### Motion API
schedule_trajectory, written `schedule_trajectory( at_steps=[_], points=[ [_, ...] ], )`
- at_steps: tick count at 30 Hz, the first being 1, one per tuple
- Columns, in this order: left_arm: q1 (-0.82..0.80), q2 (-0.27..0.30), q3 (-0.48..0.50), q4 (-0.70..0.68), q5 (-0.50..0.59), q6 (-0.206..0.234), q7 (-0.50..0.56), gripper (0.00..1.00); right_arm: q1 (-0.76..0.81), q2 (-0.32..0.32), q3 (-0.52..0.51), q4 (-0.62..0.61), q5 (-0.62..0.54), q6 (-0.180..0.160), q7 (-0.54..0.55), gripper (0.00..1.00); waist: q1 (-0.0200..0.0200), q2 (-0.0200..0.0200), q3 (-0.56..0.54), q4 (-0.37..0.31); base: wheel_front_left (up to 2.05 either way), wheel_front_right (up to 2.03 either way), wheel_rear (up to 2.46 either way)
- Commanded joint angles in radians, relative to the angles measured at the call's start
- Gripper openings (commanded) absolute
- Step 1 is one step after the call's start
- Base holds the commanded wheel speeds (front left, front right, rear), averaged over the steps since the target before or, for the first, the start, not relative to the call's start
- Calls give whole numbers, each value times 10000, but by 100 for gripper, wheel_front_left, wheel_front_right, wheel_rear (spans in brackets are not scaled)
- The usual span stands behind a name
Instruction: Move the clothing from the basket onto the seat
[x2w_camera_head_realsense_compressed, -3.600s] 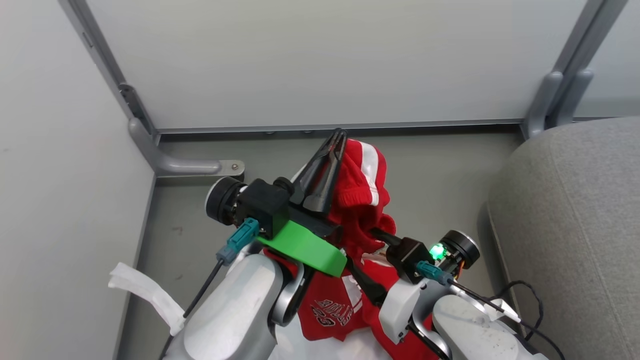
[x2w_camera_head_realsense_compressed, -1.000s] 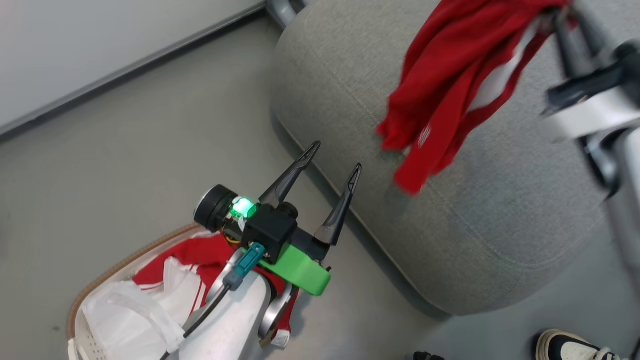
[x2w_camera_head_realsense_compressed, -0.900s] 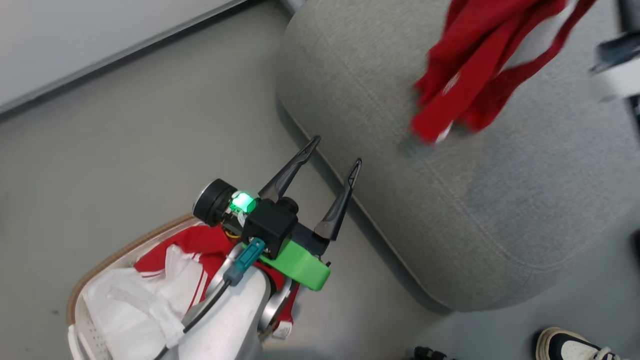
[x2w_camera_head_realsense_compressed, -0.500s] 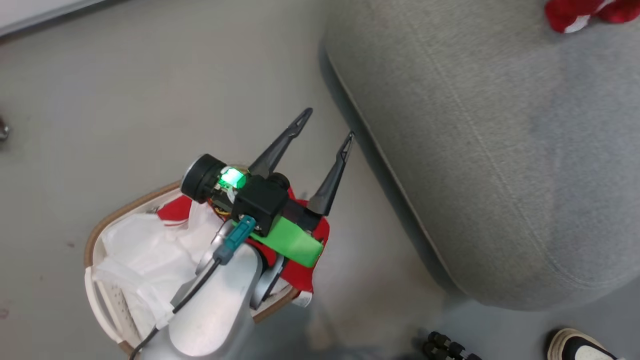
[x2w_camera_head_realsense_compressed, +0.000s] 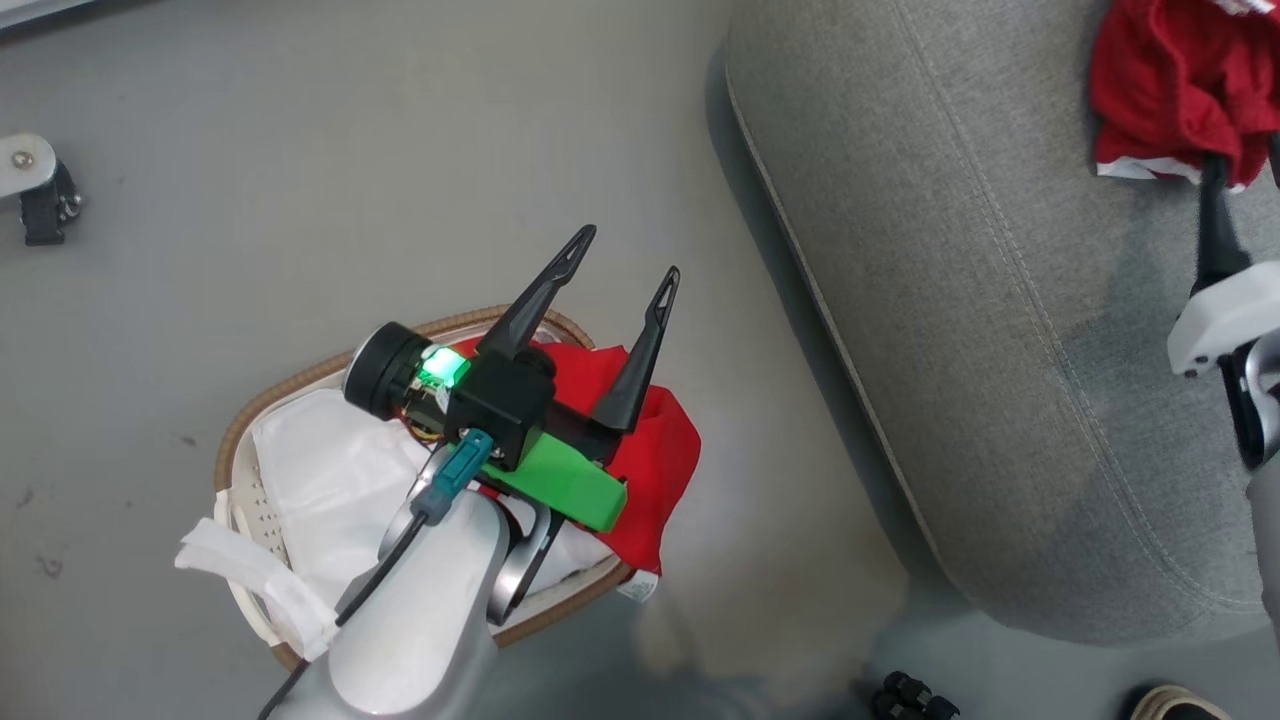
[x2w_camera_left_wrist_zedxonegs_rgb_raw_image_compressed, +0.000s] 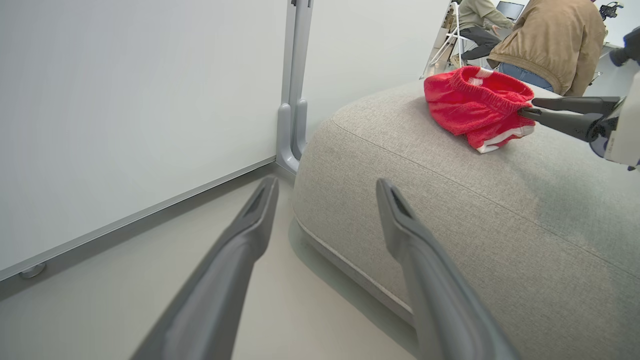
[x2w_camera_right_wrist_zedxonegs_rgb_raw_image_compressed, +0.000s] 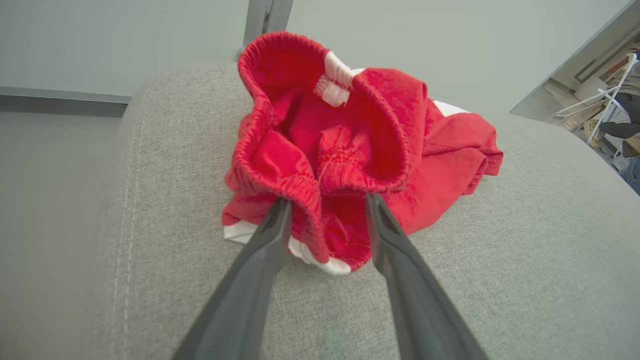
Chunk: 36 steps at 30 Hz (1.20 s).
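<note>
Clothing (x2w_camera_right_wrist_zedxonegs_rgb_raw_image_compressed: 360, 135) lay bunched on the seat (x2w_camera_right_wrist_zedxonegs_rgb_raw_image_compressed: 500, 260), far right; the right gripper (x2w_camera_right_wrist_zedxonegs_rgb_raw_image_compressed: 326, 198) straddled a fold, fingers apart. The left gripper (x2w_camera_head_realsense_compressed: 628, 252) hung spread above the basket (x2w_camera_head_realsense_compressed: 262, 405).

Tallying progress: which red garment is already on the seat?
The bunched shorts with the elastic waistband, on the sofa at the right gripper; the other red garment drapes over the basket rim.

I'm getting bright, even light; soft shadow on the floor (x2w_camera_head_realsense_compressed: 300, 150) along the seat (x2w_camera_head_realsense_compressed: 1000, 350); head view's smeared along the bottom, wrist views bend at edges.
</note>
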Motion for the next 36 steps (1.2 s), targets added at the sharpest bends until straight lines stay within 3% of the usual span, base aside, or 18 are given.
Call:
schedule_trajectory(
  at_steps=[1,11,22,29,36],
  points=[
    [214,5,96,67,-11,-20,2,100,348,72,-114,-50,-2,-14,-23,100,-1,0,-449,-43,0,0,0],
    [1360,-102,1306,52,-27,95,2,100,2444,807,-195,-1109,250,-14,-23,100,-1,0,-2090,502,0,0,0],
    [2450,-118,3448,122,2,595,-1,100,3096,2007,490,-2591,767,-14,-23,100,-1,0,-3259,1626,0,0,0],
    [3128,-120,4676,573,97,798,0,100,3402,2289,794,-2708,1079,-14,-23,100,-1,0,-3840,2337,0,0,0],
    [3861,-123,5237,744,149,805,0,100,3892,2397,981,-2488,1089,-14,-23,100,-1,0,-4373,2709,0,0,0]
  ],
)
